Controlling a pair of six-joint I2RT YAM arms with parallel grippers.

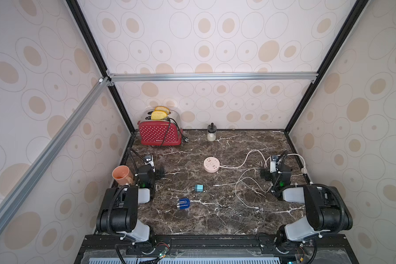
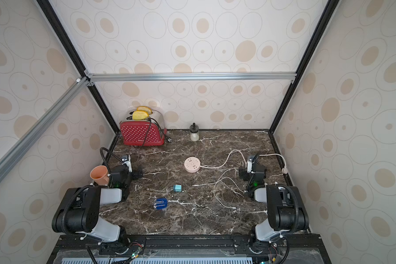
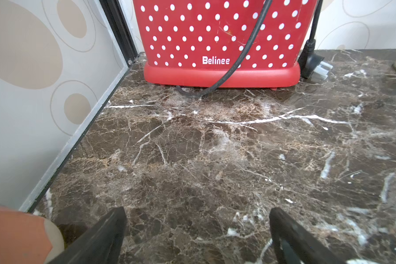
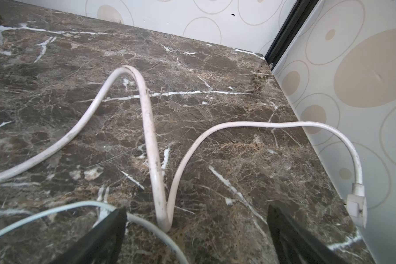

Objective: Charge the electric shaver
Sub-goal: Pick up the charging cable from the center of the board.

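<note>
Dark brown marble-patterned tabletop (image 1: pixel 215 219) with white veins, walled on three sides. Red toaster with white polka dots (image 1: pixel 159 133) stands in the far-left corner with two yellow bread slices (image 1: pixel 159 113) in its slots; its black power cord (image 3: pixel 245 48) hangs down the front and the black plug (image 3: pixel 312 61) lies on the tabletop just beside the toaster, not connected. Left claw (image 3: pixel 197 212) is near the left edge, facing the toaster, released: jaws wide apart over bare marble, nothing between them. Right claw (image 4: pixel 196 210) is near the right edge, also released, jaws wide apart; a bend of the thick white cord (image 4: pixel 146 114) lies on the tabletop below the gap, not gripped. Orange plastic cup (image 1: pixel 121 174) sits at the left edge, just beside the left arm. Round pink socket hub (image 1: pixel 211 164) lies about mid-tabletop; the thick white cord runs from it to the right edge and ends in a white plug (image 4: pixel 357 203) against the wall. Thin white cable (image 1: pixel 245 189) loops loosely right of centre. Small glass jar with black lid (image 1: pixel 212 133) stands at the middle of the far edge. Deep-blue flat electric shaver (image 1: pixel 183 204) with white line marks lies toward the near edge, left of centre, well apart from both claws, no cable attached. Light teal cube adapter (image 1: pixel 199 188) lies between shaver and hub, touching neither.
</note>
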